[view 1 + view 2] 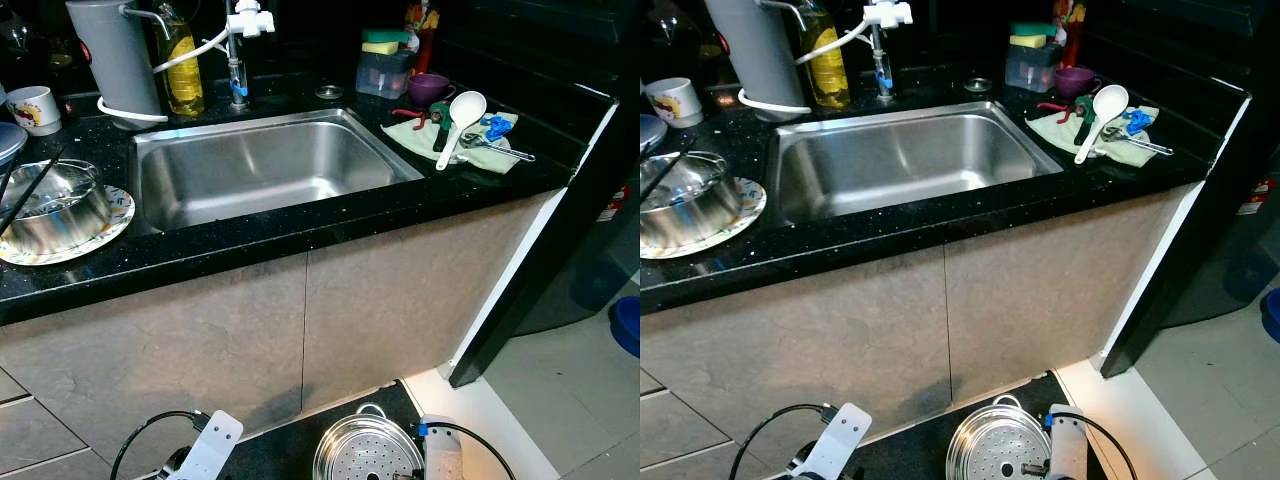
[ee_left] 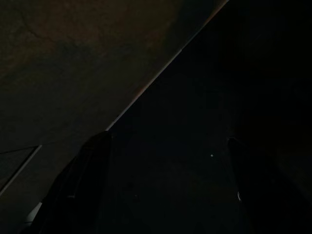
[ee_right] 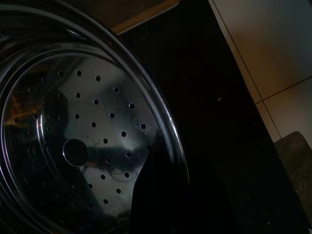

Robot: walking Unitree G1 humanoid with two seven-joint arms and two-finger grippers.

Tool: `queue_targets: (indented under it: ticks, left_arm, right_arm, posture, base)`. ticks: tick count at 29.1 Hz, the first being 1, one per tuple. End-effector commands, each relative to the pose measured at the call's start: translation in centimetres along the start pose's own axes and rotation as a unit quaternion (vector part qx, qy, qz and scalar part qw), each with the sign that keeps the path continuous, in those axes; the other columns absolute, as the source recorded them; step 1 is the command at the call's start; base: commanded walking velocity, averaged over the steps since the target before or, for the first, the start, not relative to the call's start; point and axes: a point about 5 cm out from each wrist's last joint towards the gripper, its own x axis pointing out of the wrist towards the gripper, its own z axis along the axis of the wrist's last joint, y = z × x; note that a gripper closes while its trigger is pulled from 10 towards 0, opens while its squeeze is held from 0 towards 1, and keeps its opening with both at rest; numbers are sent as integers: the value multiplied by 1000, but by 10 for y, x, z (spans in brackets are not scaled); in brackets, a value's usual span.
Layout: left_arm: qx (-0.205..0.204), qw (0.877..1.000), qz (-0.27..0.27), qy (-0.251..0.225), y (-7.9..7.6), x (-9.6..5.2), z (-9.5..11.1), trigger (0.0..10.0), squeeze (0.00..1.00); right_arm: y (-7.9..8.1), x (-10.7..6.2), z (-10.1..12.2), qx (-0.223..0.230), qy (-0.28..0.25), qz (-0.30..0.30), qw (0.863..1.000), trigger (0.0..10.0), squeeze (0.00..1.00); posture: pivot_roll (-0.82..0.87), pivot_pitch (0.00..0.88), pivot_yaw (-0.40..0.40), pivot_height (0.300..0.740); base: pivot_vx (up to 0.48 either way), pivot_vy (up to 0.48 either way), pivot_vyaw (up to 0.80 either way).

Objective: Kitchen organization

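Right gripper (image 1: 1040, 468) clamped on rim of steamer tray (image 1: 365, 452), carried low before empty sink (image 1: 260, 165), likely bound there. Left gripper (image 2: 165, 185) idle, fingers spread wide.

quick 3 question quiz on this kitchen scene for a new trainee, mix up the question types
1. True or false: the stainless steel sink basin holds dishes.
2. Multiple choice: the perforated round steel steamer tray is at the A) left hand, B) right hand, C) counter.
3. Fill in: the white plastic rice ladle lies on a pale green ____ to the right of the sink.

Key
1. False; the basin is bare.
2. B; the right hand's black finger overlaps the tray's rim, low in front of the cabinet. Whether the grip is closed cannot be told.
3. Cloth.
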Motion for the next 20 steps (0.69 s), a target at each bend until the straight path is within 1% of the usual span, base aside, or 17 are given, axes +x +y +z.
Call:
queue_targets:
  ticks: [1,9,20]
  left_arm:
    - [-8,1000,-5,16,-3,-3,-9,10000,0]
    - [-8,1000,-5,15,-3,-3,-9,10000,0]
    - [-19,1000,-1,19,-4,-3,-10,10000,0]
  right_arm:
    - [-2,-2,-14,-2,26,0,1000,10000,0]
    - [-2,-2,-14,-2,27,1,1000,10000,0]
    - [0,-2,-15,-5,26,4,1000,10000,0]
  posture:
    - [-64,132,-2,740]
    - [-64,133,0,740]
    - [-64,131,1,740]
  base:
    - [0,0,0]
    - [0,0,0]
    - [0,0,0]
